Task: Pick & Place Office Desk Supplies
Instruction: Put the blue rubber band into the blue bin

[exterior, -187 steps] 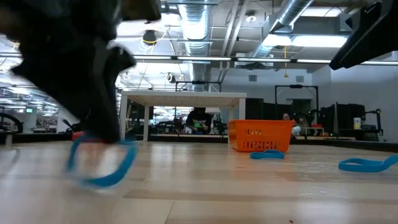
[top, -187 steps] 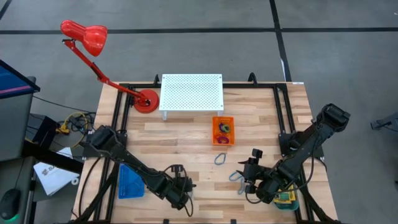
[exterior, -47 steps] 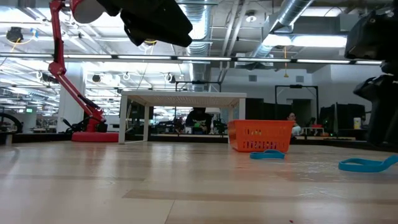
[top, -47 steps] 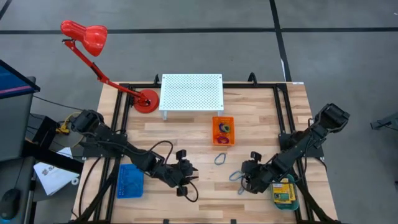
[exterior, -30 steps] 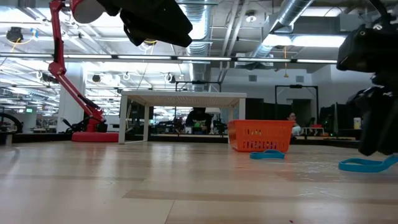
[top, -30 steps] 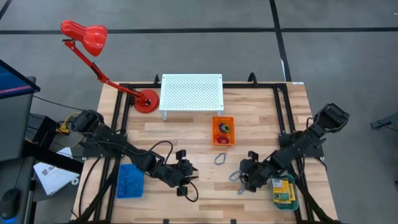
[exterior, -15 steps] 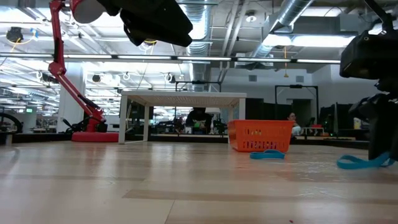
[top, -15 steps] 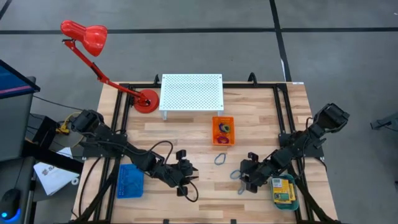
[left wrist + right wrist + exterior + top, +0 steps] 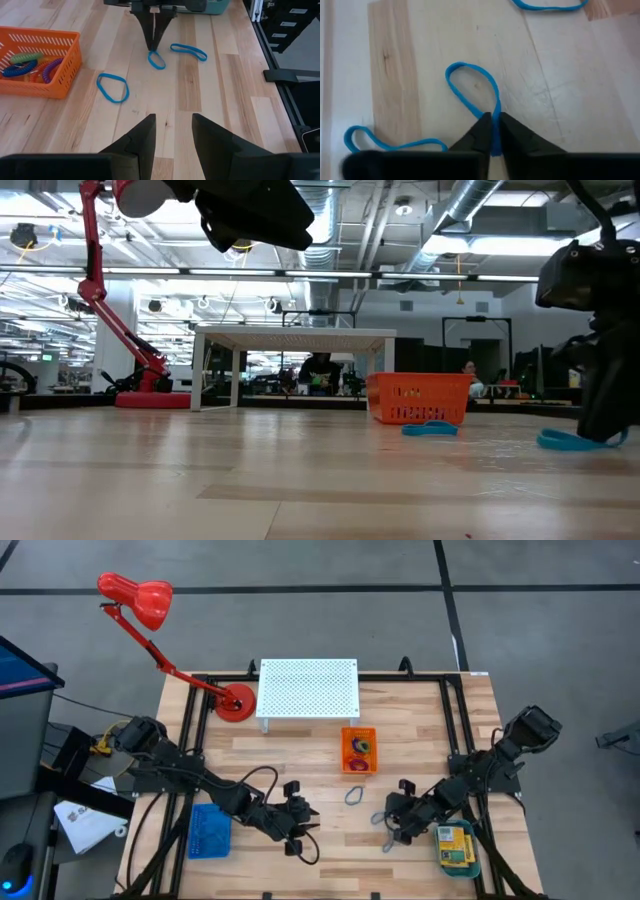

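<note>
Blue loop (image 9: 470, 90) pinched by right gripper (image 9: 492, 131), two more loops (image 9: 113, 87) beside.

Three thin blue loops (image 9: 156, 60) lie flat on the wood at the table's 5 o'clock, coloured rings (image 9: 30, 65) in the orange basket at centre

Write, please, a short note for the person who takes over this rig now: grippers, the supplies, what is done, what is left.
Right gripper: at the table, shut on a blue loop.
Left gripper: open, empty, above the bare table.
Two more blue loops lie loose on the wood, one near the orange tray, one beside the pinched loop.
Done: coloured rings in the orange tray; a yellow box in the teal tray.
Left: all three loops.
</note>
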Motion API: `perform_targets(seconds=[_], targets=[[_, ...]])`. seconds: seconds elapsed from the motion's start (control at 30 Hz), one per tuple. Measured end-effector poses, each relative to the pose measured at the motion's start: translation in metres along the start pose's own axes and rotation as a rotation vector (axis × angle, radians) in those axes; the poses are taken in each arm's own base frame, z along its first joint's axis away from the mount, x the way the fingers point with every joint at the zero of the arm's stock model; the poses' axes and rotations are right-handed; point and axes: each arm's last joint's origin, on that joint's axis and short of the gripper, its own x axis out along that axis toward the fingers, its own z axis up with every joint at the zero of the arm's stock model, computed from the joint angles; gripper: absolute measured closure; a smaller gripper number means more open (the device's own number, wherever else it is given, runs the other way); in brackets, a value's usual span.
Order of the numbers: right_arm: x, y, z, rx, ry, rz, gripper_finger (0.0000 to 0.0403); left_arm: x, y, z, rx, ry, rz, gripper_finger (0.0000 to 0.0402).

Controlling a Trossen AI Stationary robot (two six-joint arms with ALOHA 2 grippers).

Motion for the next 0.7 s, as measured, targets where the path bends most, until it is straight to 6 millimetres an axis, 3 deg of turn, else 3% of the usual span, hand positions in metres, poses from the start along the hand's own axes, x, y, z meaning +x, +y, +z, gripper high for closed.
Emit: perform_targets(seconds=[0.1,0.47,0.7], targets=[[0.0,0.0,-0.001,-0.027,0.002,-0.004,0.0395,0.0,0.0,0.0,0.0,0.0,0.0,0.028],[-0.001,0.003,-0.001,-0.1,-0.034,-0.006,0.0401,0.0,0.0,0.0,-0.001,-0.001,0.0,0.028],[-0.005,0.015,0.003,-0.184,-0.107,0.062,0.0402,0.0,-0.001,0.002,-0.011,-0.021,-0.009,0.028]])
